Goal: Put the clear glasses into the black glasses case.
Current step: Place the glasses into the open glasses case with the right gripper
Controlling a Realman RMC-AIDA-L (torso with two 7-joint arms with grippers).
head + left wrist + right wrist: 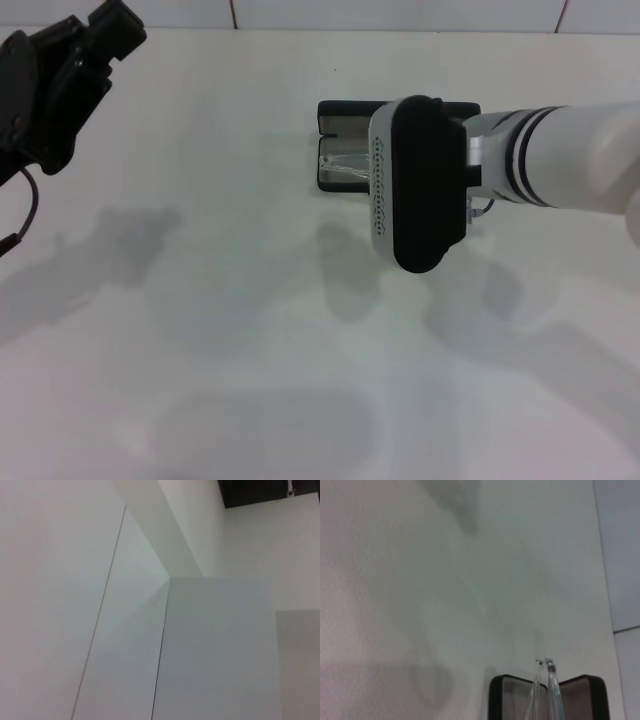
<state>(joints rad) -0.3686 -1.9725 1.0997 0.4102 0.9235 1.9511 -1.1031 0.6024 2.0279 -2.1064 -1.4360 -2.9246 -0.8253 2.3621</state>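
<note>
The right hand [425,190] hangs over the open black glasses case [345,150] to set the clear glasses [546,690] inside; it grips them.

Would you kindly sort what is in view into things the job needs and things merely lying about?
Needed: the open oblong black glasses case; the transparent plastic clear glasses above it; the right tool, above the case.

Merely there: the white table; the parked left tool, raised at the far left.
</note>
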